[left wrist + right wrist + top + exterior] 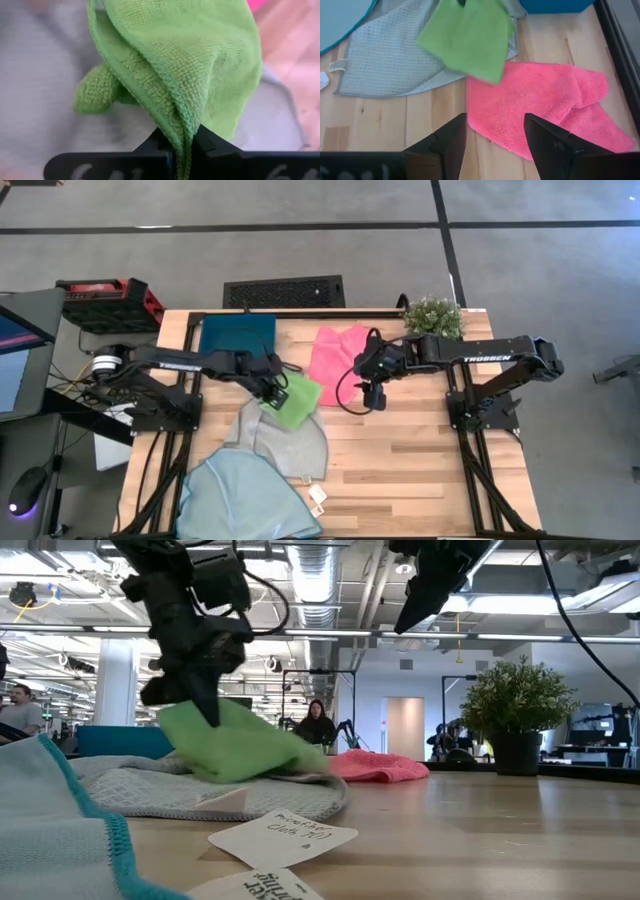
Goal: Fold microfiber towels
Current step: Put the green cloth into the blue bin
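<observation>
Fingers of the left gripper (184, 150) are pinched on the green towel's (293, 399) hem; right gripper (495, 137) fingers held spread above the pink towel (540, 112). Lift should be slow, so the fold hangs free. Cloth seen doubled below the fingers, draped over the grey towel (285, 442).

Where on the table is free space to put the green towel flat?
Bare wood lies right of the grey towel, below the pink towel and the right claw. The left side is crowded: blue towel, teal tray.
</observation>
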